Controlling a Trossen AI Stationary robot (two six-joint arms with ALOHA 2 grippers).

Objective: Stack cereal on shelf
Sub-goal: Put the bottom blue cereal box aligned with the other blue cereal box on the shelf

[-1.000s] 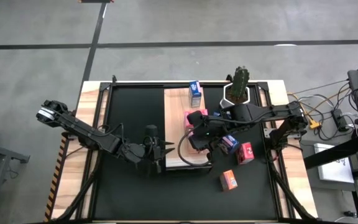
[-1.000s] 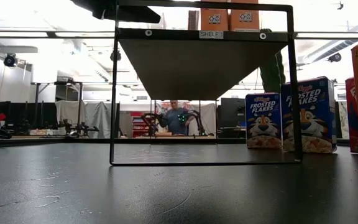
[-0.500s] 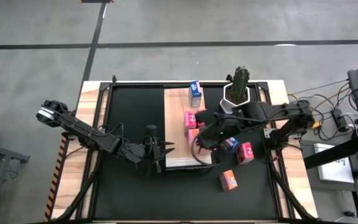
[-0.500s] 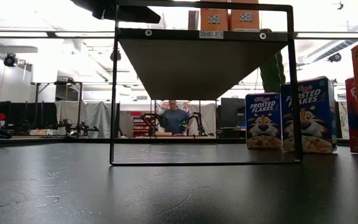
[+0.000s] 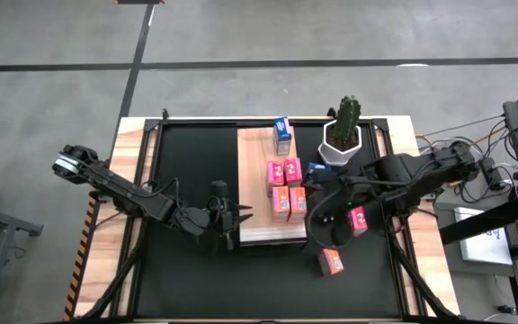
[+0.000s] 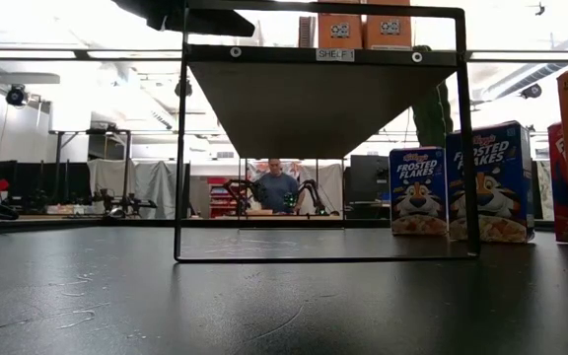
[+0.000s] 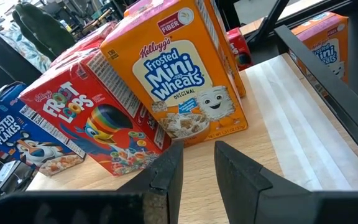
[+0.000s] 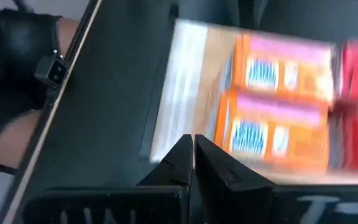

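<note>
The shelf [image 5: 254, 180] is a light wood board on a black frame in mid-table. Cereal boxes stand on it: one blue [image 5: 282, 135], two pink-red [image 5: 284, 171], two orange [image 5: 288, 203]. Loose cereal stands on the black mat to the right: a red box [image 5: 359, 219] and an orange one [image 5: 331, 261]. My right gripper [image 5: 316, 219] hovers shut just off the shelf's right edge, holding nothing [image 8: 193, 146]. My left gripper [image 5: 238, 219] waits at the shelf's near left corner. Its fingers stand a little apart [image 7: 197, 165] with nothing between them, pointing at an orange box [image 7: 185, 74].
A cactus in a white pot [image 5: 344, 126] stands at the back right of the mat. Two blue boxes [image 6: 419, 190] stand on the mat beside the shelf frame's right leg [image 6: 469, 148]. A person [image 6: 279, 187] sits in the room far behind.
My right gripper has drawn back from over the boxes on the shelf toward the table's right edge, rolling its wrist and staying shut. The two orange boxes it covered now show in the high view.
</note>
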